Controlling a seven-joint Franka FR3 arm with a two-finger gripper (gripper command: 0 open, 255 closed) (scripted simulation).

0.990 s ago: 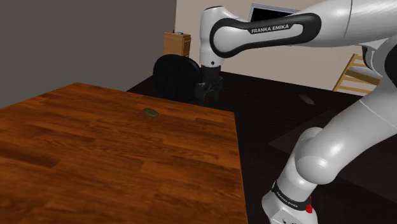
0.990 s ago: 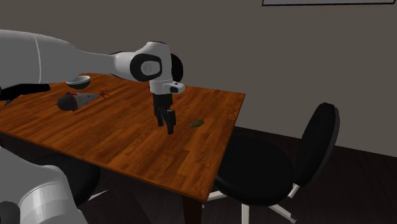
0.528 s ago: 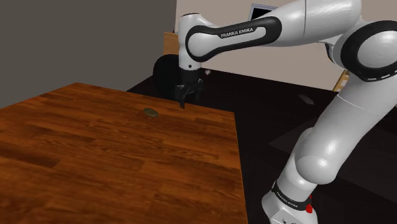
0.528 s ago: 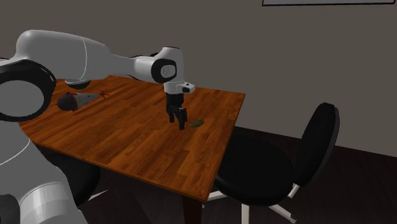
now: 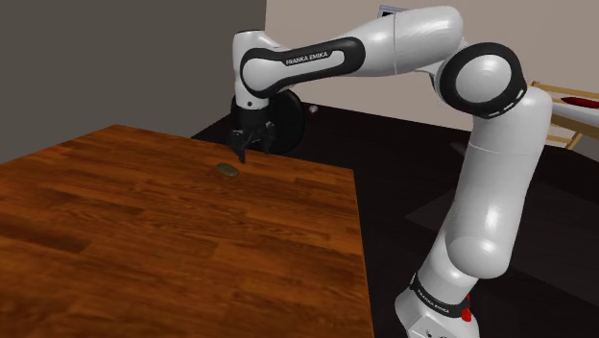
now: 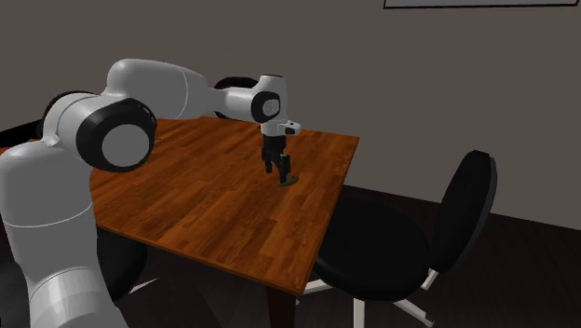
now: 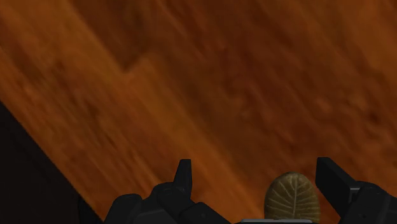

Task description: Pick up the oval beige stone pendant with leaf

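Gripper (image 7: 254, 168): all black, two fingers (image 7: 183, 179) standing wide apart with nothing clasped. It points down, and its tips sit low over the table in the second exterior view (image 6: 280, 170).

Pendant (image 7: 292, 197): oval, dull beige, with a veined leaf on its face. It lies flat on the wood between the open fingers, close against one and well apart from the other. Whether it touches the near finger cannot be told. In the shoulder view it sits just beside the fingertips (image 5: 227, 171).

Table (image 5: 144, 250): reddish-brown wooden planks directly under the gripper. One edge runs near the hand.

Arm (image 5: 317, 60): white with dark joints, lettered FRANKA EMIKA, reaching over the table to the gripper.

Chair (image 6: 470, 210): black, on a white base, beyond the table edge nearest the gripper.

Wall (image 6: 447, 75): plain grey, farthest from the gripper.
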